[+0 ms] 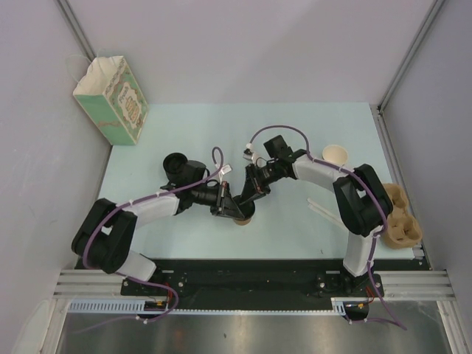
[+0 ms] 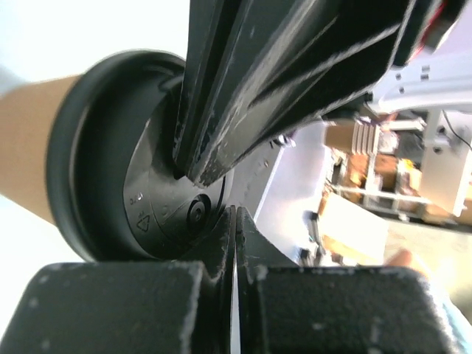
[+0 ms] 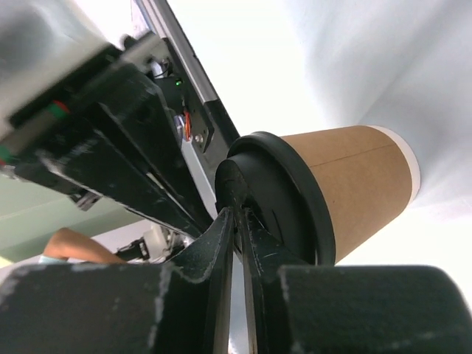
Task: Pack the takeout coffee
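Centrally, takeout coffee (image 3: 354, 184) stands lidded.

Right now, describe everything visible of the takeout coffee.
The takeout coffee is a tan paper cup with a side seam, a pale base rim and a black plastic lid embossed with a recycling triangle. It seems upright on the table, mostly hidden from above. The left end effector and right end effector, both shut, touch the lid.

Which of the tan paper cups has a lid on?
The tan kraft paper cup at the centre wears a round black plastic lid; the other cup, farther right, stands open-topped.
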Controlling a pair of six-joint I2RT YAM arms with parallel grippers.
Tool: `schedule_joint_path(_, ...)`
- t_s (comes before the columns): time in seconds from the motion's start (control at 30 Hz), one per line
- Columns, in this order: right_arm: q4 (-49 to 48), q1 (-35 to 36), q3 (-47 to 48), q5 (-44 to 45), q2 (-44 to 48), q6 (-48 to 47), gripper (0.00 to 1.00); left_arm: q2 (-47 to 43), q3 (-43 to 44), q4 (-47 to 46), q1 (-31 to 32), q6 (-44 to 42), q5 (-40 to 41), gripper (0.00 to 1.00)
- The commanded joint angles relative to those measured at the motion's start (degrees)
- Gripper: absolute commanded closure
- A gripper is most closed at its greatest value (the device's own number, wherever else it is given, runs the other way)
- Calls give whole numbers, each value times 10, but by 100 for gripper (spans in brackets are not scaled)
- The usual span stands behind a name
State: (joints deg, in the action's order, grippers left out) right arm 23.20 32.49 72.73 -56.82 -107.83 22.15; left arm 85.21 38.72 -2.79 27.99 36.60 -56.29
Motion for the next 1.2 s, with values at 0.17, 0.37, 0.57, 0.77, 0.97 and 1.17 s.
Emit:
schedule_joint_path(0.17,-33,8,6,-19,69,8,80,-111,10,-13,-8,-3,26,98)
schedule_joint_path(0.37,-39,-11,26,-37,91,22,71,-157,16,86,-42,-30,87,81)
schedule_joint_path(0.57,53,-34,36,50,88,-58,68,-153,11,161,-54,-65,122,59)
schedule_joint_path(0.77,87,-59,36,58,86,-78,63,-134,5,145,-54,-63,123,50)
schedule_joint_path(0.97,107,-72,35,59,88,-91,59,-96,15,101,-54,-43,119,44)
schedule_joint_path(1.17,120,-84,35,61,87,-98,57,-69,29,66,-53,-24,118,42)
